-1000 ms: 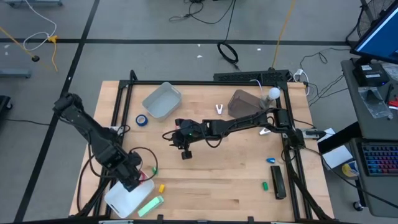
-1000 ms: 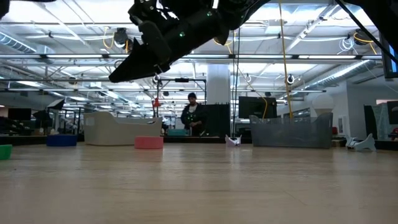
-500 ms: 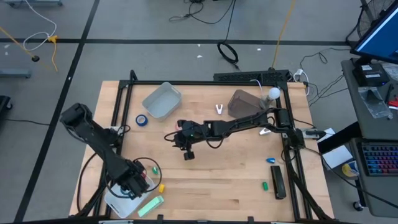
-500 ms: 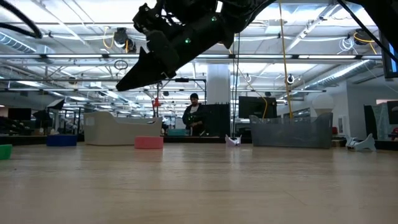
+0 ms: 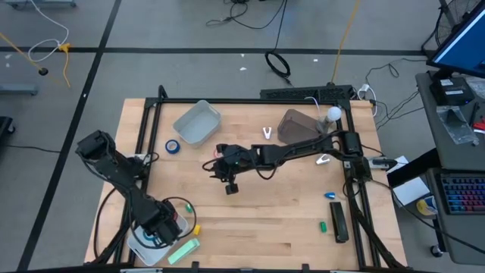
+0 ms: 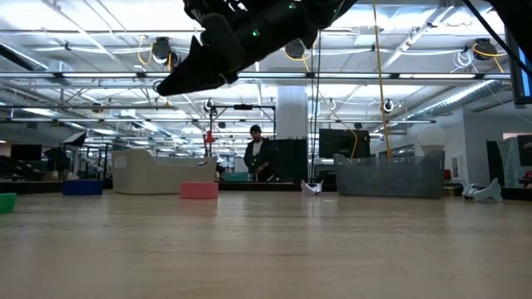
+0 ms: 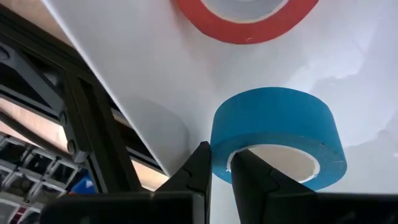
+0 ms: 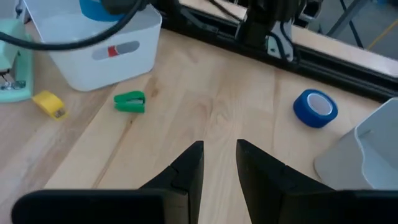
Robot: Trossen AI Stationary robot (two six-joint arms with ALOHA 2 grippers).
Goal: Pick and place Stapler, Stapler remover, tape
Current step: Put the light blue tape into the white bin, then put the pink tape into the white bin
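Blue tape (image 7: 277, 134): pinched at its wall by left gripper (image 7: 219, 171), inside white bin (image 7: 143, 81); red tape (image 7: 249, 22) lies in the same bin. Second blue tape (image 8: 315, 107): on table, near grey bin (image 5: 197, 121). Right gripper (image 8: 217, 163): slightly parted, empty, above mid-table.

Left gripper (image 7: 221, 168), pinching a blue tape roll (image 7: 277, 134), has moved from above the white bin (image 5: 144, 246) to down inside it. Left arm's elbow has swung inward. Right gripper (image 5: 231, 187) drifted slightly, rising in the low view.
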